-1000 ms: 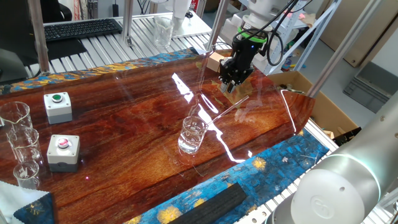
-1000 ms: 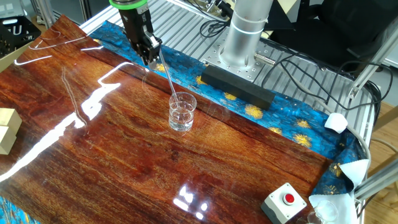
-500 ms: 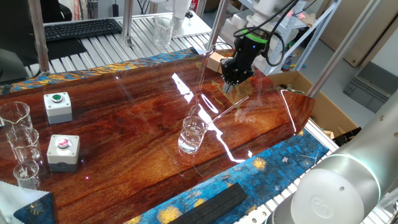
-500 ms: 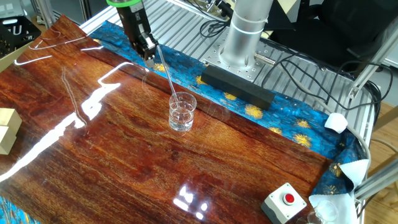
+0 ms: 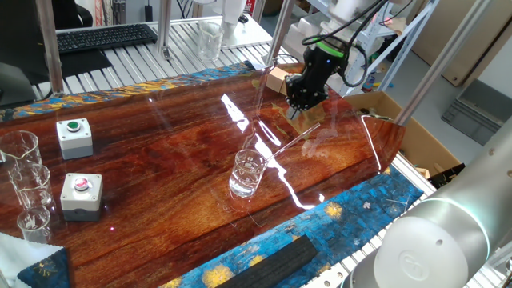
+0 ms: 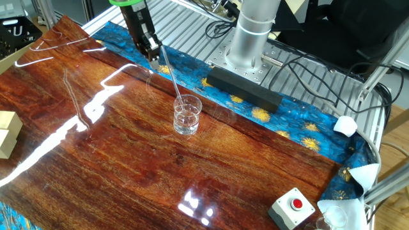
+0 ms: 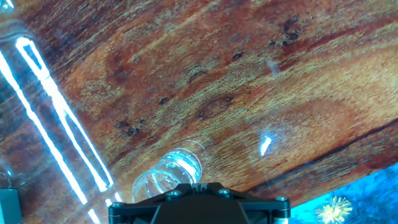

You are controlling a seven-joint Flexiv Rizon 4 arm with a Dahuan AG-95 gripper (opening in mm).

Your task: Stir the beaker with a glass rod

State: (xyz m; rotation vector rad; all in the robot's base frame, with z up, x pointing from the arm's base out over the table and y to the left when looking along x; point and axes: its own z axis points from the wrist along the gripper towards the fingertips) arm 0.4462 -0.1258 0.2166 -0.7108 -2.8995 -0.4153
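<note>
The gripper [image 6: 154,56] pinched the glass rod [image 6: 171,75], tilted into the beaker [image 6: 187,115]; any sideways overreach risked tipping it

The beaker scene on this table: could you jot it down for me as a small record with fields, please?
beaker: small clear glass, upright on the wooden table
glass rod: thin clear stick, leaning, lower end inside the beaker
gripper: above the table, at the rod's upper end; whether it pinches the rod cannot be told
button boxes: green-topped, red-topped
spare beakers: three clear ones at the table edge
</note>
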